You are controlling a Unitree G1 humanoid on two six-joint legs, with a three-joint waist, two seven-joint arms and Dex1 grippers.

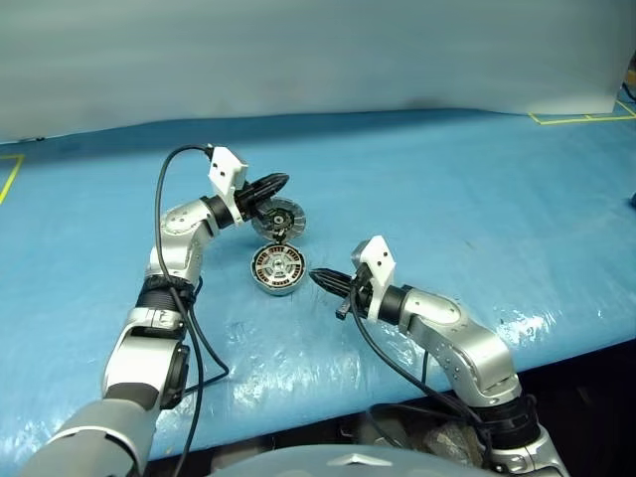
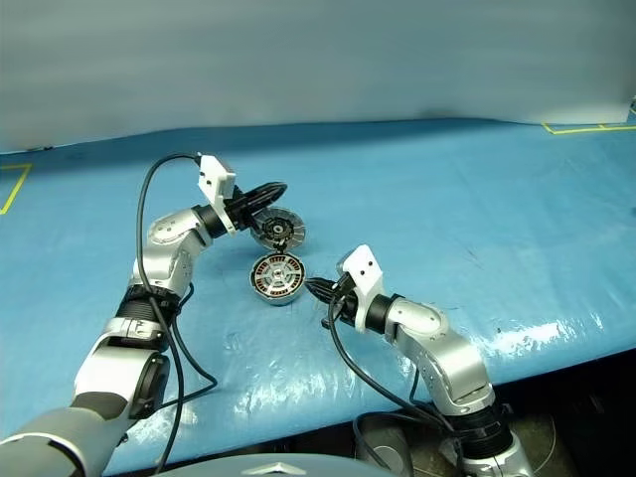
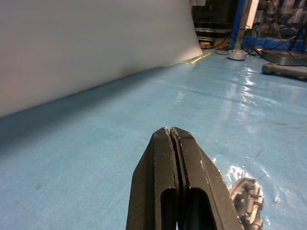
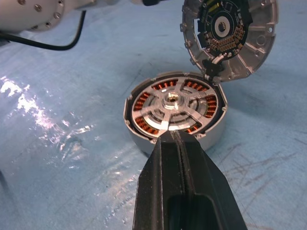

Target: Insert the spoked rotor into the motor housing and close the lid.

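Note:
The motor housing (image 4: 144, 143) lies flat on the blue table, its copper windings showing between the spokes of the silver spoked rotor (image 4: 175, 103), which sits inside it. The lid (image 4: 230, 33) stands open, tilted up on its hinge at the housing's far rim, with a dark circuit board on its inner face. My left gripper (image 1: 283, 182) is shut and empty, its tip just above and behind the lid's (image 1: 278, 218) upper edge. My right gripper (image 1: 316, 276) is shut and empty, pointing at the housing (image 1: 276, 270) from its right side, a little apart from it.
The blue table cover (image 1: 477, 199) stretches wide around the motor, with yellow tape marks at the far right (image 1: 581, 117) and far left (image 1: 10, 174). A grey wall rises behind the table. Black cables hang from both arms.

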